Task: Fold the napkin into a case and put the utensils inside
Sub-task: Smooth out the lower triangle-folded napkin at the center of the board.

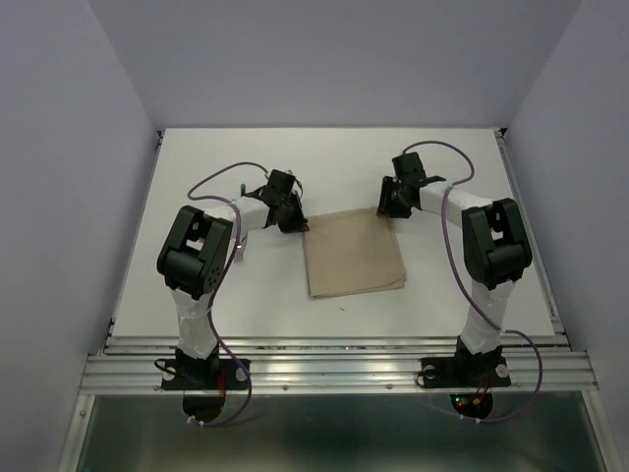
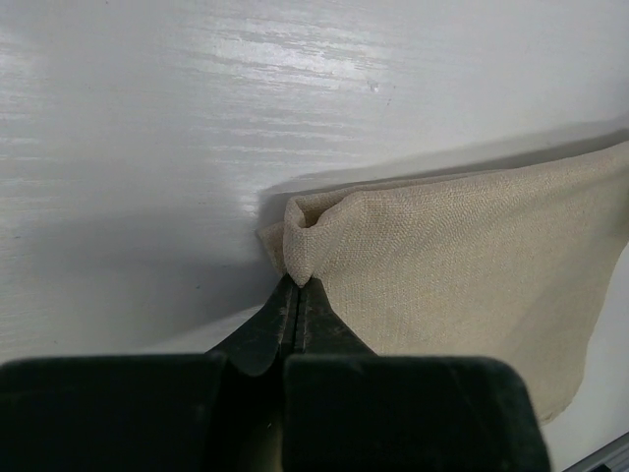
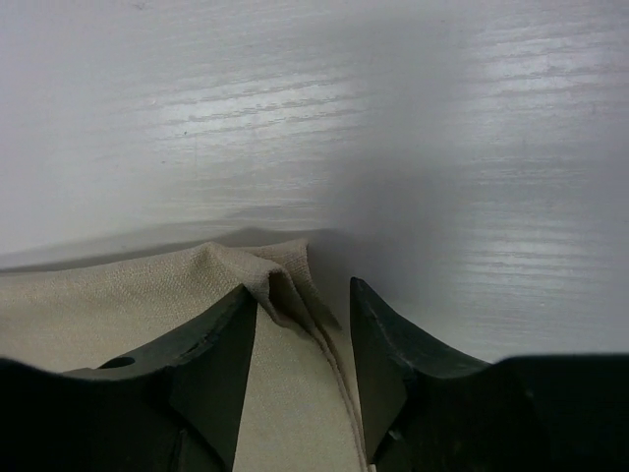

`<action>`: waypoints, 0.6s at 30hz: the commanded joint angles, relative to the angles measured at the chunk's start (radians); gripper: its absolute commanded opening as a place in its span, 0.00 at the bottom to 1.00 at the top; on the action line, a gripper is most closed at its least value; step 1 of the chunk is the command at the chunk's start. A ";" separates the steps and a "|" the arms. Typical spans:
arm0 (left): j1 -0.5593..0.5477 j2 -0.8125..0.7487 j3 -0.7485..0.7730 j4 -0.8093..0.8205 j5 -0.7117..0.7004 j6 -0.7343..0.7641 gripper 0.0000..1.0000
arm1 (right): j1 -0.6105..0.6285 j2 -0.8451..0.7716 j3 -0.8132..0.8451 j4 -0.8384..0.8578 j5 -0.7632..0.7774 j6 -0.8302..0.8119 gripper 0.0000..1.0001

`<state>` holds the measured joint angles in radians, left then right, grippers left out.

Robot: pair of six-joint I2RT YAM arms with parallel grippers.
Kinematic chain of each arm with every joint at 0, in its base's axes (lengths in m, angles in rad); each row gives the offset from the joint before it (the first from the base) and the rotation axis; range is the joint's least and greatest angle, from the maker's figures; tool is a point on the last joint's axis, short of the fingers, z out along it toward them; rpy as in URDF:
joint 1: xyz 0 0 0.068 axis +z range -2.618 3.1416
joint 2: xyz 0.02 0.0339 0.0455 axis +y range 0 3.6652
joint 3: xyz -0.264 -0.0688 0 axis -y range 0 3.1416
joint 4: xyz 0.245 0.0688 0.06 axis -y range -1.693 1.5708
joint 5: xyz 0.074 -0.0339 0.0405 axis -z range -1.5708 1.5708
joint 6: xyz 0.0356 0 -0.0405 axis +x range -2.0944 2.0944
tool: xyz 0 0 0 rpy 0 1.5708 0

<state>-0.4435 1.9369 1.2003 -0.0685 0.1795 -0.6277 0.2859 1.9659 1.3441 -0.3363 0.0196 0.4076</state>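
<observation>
Table (image 1: 197, 285), white and one of a kind here, carries everything, and it shows as glossy streaked white in both wrist views. Two arms are bolted to its near edge, the left arm (image 1: 197, 261) and the right arm (image 1: 491, 246). Each is black and white and reaches toward the middle, and each trails one purple cable, so there are two cables: the left cable (image 1: 211, 182) and the right cable (image 1: 452, 157).

One napkin (image 1: 352, 254) lies about the middle of the table, between the two arms. It is a flat beige-tan near-square, with its far edge toward the back of the table and its near edge toward the arm bases. Its near edge and right edge lie well clear of the table's edges.

Two grippers sit at the napkin's two far corners. The left gripper (image 1: 292, 218) is on the far-left corner. In the left wrist view its two fingers (image 2: 265, 329) are pressed together on that corner, and the cloth bunches into a small raised fold just above the tips.

The right gripper (image 1: 391, 205) is at the far-right corner. In the right wrist view its two fingers (image 3: 221, 344) stand spread apart with a gap between them. The rumpled corner lies in that gap as a small ridge beside one finger, and it is not pinched.
</observation>
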 commanded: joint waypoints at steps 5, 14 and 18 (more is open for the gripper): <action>0.000 0.030 0.036 -0.050 -0.006 0.071 0.00 | -0.013 -0.019 0.018 0.052 0.014 -0.015 0.39; 0.000 0.016 0.048 -0.062 -0.011 0.120 0.00 | -0.013 -0.053 -0.019 0.080 0.025 0.019 0.01; 0.000 -0.001 0.051 -0.065 -0.009 0.144 0.00 | -0.013 -0.079 -0.037 0.080 0.023 0.030 0.01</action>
<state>-0.4438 1.9488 1.2255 -0.0811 0.1875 -0.5396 0.2810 1.9545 1.3224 -0.3046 0.0208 0.4252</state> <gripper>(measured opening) 0.022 0.026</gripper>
